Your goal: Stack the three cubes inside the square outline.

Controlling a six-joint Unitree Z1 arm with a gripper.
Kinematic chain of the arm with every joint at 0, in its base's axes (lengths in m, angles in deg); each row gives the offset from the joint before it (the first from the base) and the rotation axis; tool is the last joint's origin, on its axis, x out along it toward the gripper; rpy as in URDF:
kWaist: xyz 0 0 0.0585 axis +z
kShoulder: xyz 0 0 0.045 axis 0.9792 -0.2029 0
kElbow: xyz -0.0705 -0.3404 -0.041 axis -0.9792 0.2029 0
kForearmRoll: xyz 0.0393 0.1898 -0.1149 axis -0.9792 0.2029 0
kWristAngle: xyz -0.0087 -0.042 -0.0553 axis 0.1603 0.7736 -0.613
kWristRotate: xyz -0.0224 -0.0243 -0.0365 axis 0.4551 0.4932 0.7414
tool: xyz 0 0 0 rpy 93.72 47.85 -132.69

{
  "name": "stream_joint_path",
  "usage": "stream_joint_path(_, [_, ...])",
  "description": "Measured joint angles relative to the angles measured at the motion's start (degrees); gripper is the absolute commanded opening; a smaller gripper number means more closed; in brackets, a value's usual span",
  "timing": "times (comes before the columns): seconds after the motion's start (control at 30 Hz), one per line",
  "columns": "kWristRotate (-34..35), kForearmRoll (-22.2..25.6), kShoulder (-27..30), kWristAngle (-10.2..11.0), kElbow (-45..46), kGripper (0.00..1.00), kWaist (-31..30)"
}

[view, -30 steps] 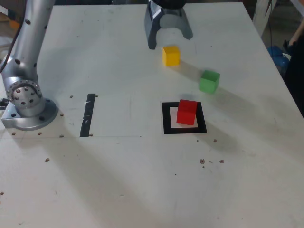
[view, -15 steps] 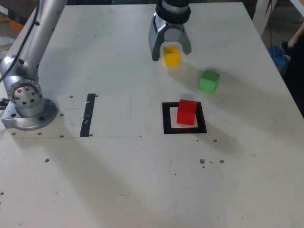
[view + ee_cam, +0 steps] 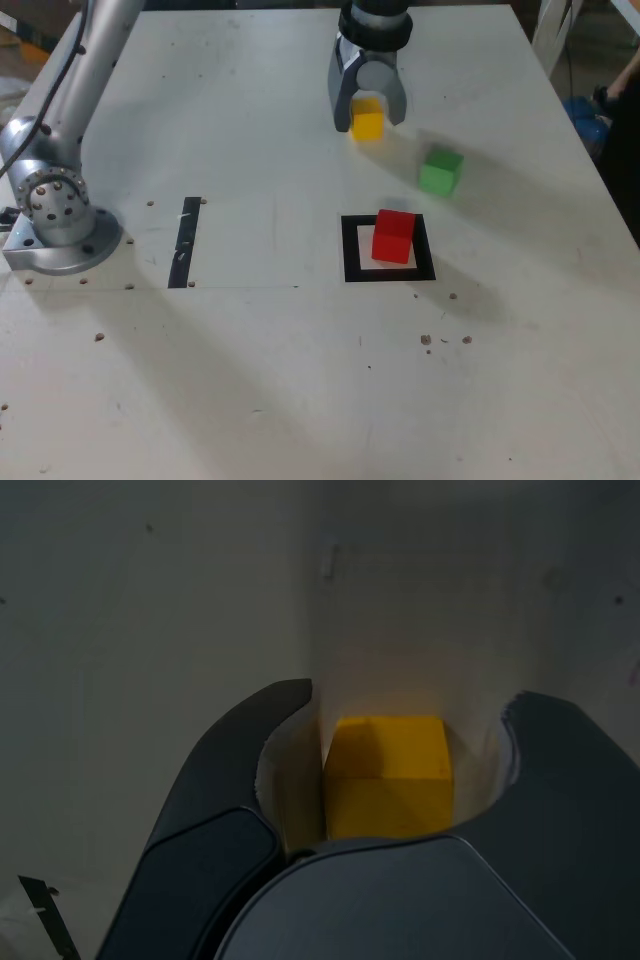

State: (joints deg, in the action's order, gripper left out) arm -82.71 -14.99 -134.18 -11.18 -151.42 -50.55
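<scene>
Plain white desk (image 3: 250,380), a bit scuffed and speckled. In the exterior view the hand (image 3: 368,112) is down over the yellow cube (image 3: 367,123), one finger on each side of it. The green cube (image 3: 440,171) sits nearby, off toward the exterior view's right, and the red cube (image 3: 394,236) sits further off, inside the square outline (image 3: 349,250).

Wrist view: the yellow cube (image 3: 388,776) is right between the fingers (image 3: 240,770), and I can still see a gap on the right side, so the hand (image 3: 405,735) is partly closed around it, not clamped yet. Looks like a small rigid block, probably light, with smooth flat faces. I'd squeeze two opposite sides squarely near the middle so it doesn't twist or slip out
</scene>
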Motion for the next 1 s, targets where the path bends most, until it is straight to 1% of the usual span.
stream_joint_path(0.07, [-0.2, 0.0, 0.0, -0.6, 0.0, 0.37, 0.0])
stream_joint_path(0.23, [-0.4, 0.1, 0.0, -1.2, -0.1, 0.29, 0.0])
stream_joint_path(0.5, [-1.5, 1.0, 0.1, -1.6, -0.4, 0.28, 0.0])
stream_joint_path(0.63, [-2.1, 3.2, 1.1, -0.9, -1.2, 0.26, 0.0])
stream_joint_path(0.8, [-2.9, 6.7, 4.6, 0.0, -1.6, 0.25, -1.0])
stream_joint_path(0.9, [-2.7, 7.6, 8.6, 0.0, 1.1, 0.25, -4.5])
stream_joint_path(1.0, [-0.7, 8.8, 12.9, -0.4, 3.7, 0.25, -9.9])
